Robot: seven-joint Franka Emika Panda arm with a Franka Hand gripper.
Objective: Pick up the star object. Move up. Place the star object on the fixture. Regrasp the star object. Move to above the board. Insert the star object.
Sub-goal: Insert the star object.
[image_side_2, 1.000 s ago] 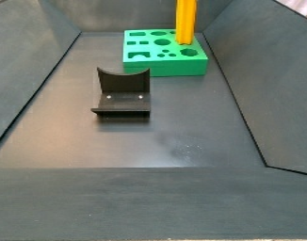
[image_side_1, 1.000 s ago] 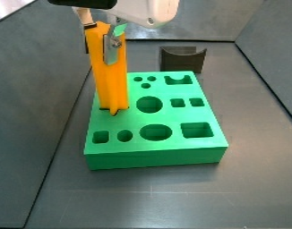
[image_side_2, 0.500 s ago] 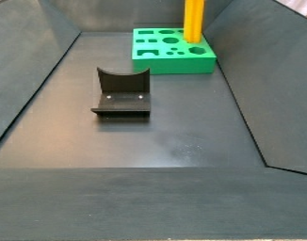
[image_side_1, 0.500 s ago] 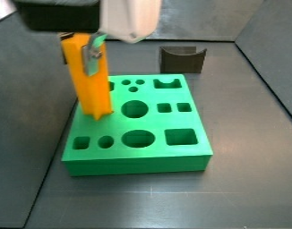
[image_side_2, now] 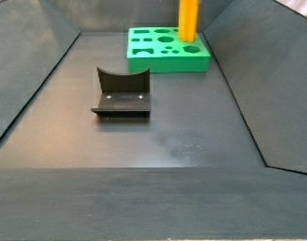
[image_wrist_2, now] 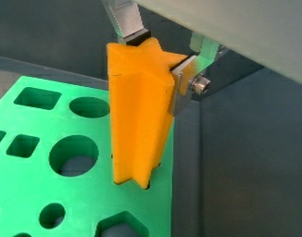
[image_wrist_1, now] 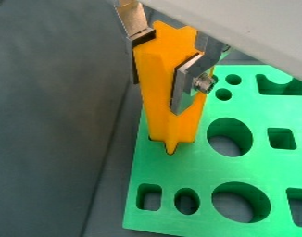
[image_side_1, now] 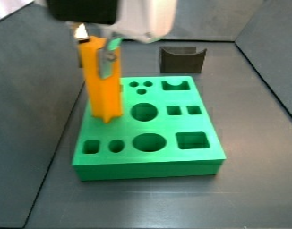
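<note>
The star object is an orange-yellow prism that stands upright, with my gripper shut on its upper part. Silver fingers press its two sides in both wrist views, as at this finger. Its lower end meets the green board at a hole near the board's edge; how deep it sits I cannot tell. In a side view the star object rises from the board under the gripper. The fixture stands behind the board.
Dark sloping walls enclose the grey floor. The fixture stands on the floor apart from the board, where the star object stands. The board has round, square and crown-shaped holes.
In the side views the board and the star object shifted sideways together, one way and then partly back. The gripper stayed shut on the star object throughout.
</note>
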